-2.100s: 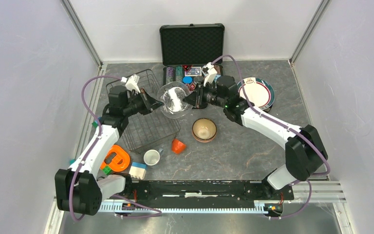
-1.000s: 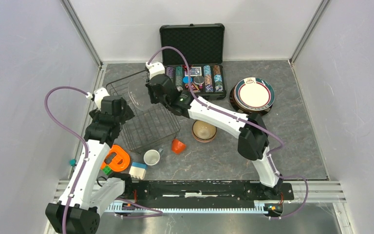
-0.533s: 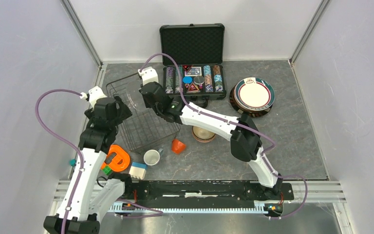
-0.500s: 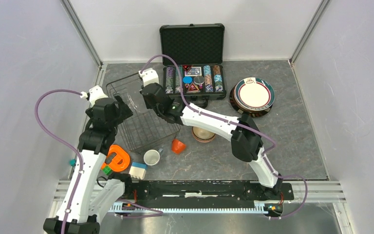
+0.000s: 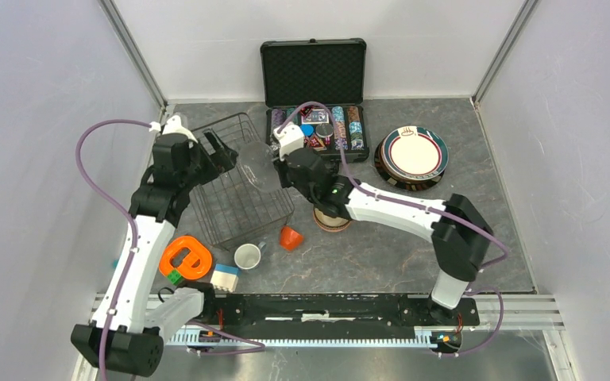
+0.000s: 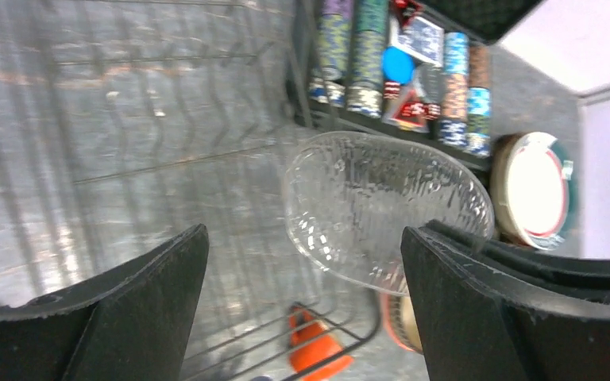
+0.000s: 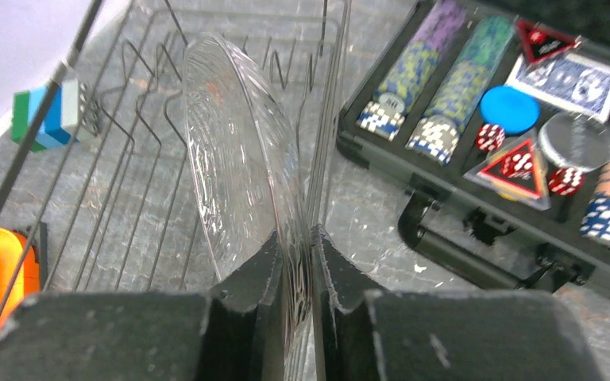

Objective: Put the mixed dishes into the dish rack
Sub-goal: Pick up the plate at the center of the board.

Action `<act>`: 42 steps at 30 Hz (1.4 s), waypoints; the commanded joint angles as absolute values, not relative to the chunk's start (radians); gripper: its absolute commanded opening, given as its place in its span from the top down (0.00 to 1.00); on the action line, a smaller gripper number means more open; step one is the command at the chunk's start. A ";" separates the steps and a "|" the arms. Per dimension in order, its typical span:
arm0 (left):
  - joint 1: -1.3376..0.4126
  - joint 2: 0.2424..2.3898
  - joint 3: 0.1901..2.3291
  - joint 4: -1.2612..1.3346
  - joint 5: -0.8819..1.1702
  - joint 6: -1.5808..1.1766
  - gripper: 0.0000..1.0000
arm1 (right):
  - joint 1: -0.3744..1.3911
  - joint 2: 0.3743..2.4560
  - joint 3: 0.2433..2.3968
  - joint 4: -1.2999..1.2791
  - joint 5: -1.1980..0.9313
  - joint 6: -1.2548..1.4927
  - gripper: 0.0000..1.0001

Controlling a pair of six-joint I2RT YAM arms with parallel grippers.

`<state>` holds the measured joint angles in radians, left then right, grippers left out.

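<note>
Clear ribbed glass plate [image 7: 238, 159], rim pinched by right gripper [image 7: 295, 246], upright at black thin-wire dish rack [image 5: 238, 208]; left gripper [image 6: 303, 238] spread, empty; next likely: lower between wires.

One wire dish rack [image 5: 238, 190] on the tabletop [image 5: 381, 262]. One clear glass plate [image 5: 256, 165]. Out right, a stack of plates [image 5: 415, 153], at least two showing. One tan bowl [image 5: 330, 222]. Two cups: a white cup [image 5: 247, 256] and an orange cup [image 5: 290, 237]. One orange ring toy [image 5: 183, 255], at least two toy blocks [image 5: 225, 277], one chip case [image 5: 314, 75].
</note>
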<state>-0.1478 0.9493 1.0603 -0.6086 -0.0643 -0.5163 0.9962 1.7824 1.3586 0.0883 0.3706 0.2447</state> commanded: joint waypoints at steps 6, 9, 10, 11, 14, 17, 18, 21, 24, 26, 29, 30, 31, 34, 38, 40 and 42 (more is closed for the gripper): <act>-0.150 1.048 1.082 -0.348 0.345 -1.027 0.10 | 1.009 1.677 1.252 0.334 0.449 0.098 0.98; -0.150 1.033 1.065 -0.340 0.318 -1.066 0.10 | 1.017 1.679 1.239 0.355 0.487 0.076 0.98; -0.150 1.029 1.059 -0.336 0.306 -1.073 0.10 | 1.020 1.681 1.234 0.367 0.485 0.059 0.98; -0.150 1.027 1.055 -0.337 0.292 -1.075 0.09 | 1.025 1.682 1.229 0.379 0.470 0.040 0.98; -0.154 1.043 1.060 -0.361 0.277 -1.063 0.09 | 1.045 1.673 1.197 0.445 0.460 -0.024 0.98; -0.165 1.074 1.064 -0.389 0.265 -1.052 0.10 | 1.069 1.670 1.178 0.501 0.478 -0.090 0.98; -0.173 1.077 1.062 -0.390 0.253 -1.052 0.10 | 1.078 1.672 1.175 0.516 0.484 -0.119 0.98; -0.197 1.081 1.066 -0.400 0.199 -1.031 0.13 | 1.105 1.677 1.157 0.563 0.518 -0.186 0.98; -0.206 1.095 1.084 -0.443 0.170 -0.986 0.15 | 1.133 1.676 1.139 0.609 0.563 -0.251 0.97; -0.206 1.092 1.079 -0.456 0.146 -0.960 0.21 | 1.155 1.677 1.115 0.666 0.588 -0.325 0.97; -0.206 1.071 1.066 -0.458 0.110 -0.928 0.32 | 1.189 1.692 1.087 0.748 0.650 -0.436 0.96; -0.206 1.066 1.068 -0.459 0.106 -0.915 0.36 | 1.198 1.700 1.085 0.770 0.672 -0.476 0.96; -0.206 1.063 1.069 -0.460 0.103 -0.900 0.39 | 1.208 1.711 1.085 0.792 0.693 -0.512 0.95; -0.206 1.060 1.072 -0.460 0.102 -0.863 0.52 | 1.237 1.745 1.090 0.856 0.742 -0.618 0.95; -0.206 1.065 1.072 -0.454 0.114 -0.837 0.65 | 1.266 1.782 1.114 0.894 0.784 -0.701 0.94; -0.206 1.069 1.072 -0.454 0.117 -0.832 0.67 | 1.271 1.789 1.125 0.896 0.786 -0.700 0.93; -0.206 1.070 1.068 -0.454 0.112 -0.826 0.72 | 1.273 1.793 1.131 0.891 0.790 -0.684 0.88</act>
<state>-0.2054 1.0733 1.0561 -0.4854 0.1394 -0.9253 1.2579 1.7874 1.0863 0.8150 0.7525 -0.6277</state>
